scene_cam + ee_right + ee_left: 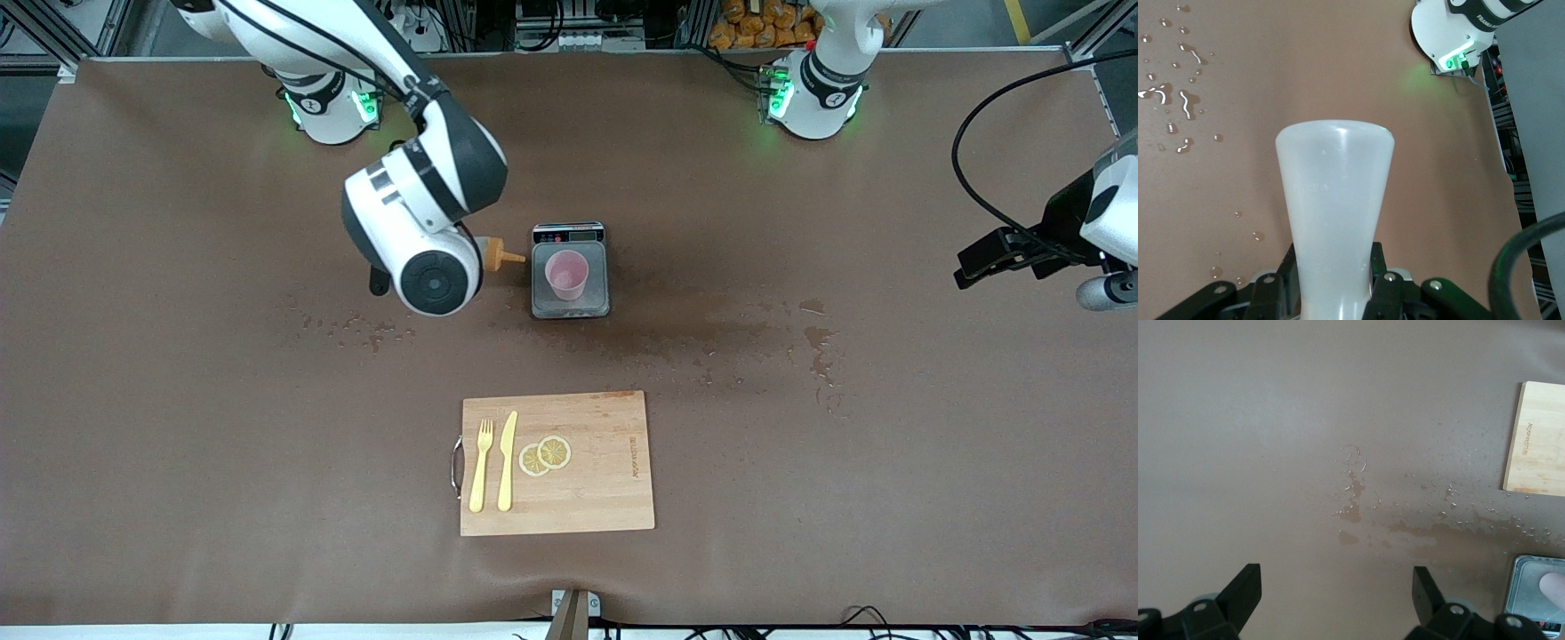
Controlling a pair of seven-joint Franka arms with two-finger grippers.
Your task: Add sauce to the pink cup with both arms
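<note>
Apart from the name FRANKA on a white robot arm, the only writing in sight is a small burned-in mark along one edge of the wooden cutting board [557, 462], too small to read; the scale [570, 271] shows a dark panel with tiny buttons whose labels cannot be made out. The right gripper [1331, 293] is clamped on the sauce bottle [1335, 220], its black fingers [1388, 287] pressed against the whitish body, which is tilted on its side over the table so that the orange nozzle [500, 255] points toward the pink cup [566, 275] and stops just beside the scale's edge. The cup stands upright on the scale, near the middle of the table, farther from the front camera than the board. The left gripper [1337, 597] hangs with its fingers [1245, 590] spread wide apart and holding nothing, over bare brown table [889, 444] at the left arm's end, to the right of a patch of wet splashes [1355, 510]. On the board lie a yellow fork [481, 465], a yellow knife [508, 460] and two lemon slices [546, 455].
</note>
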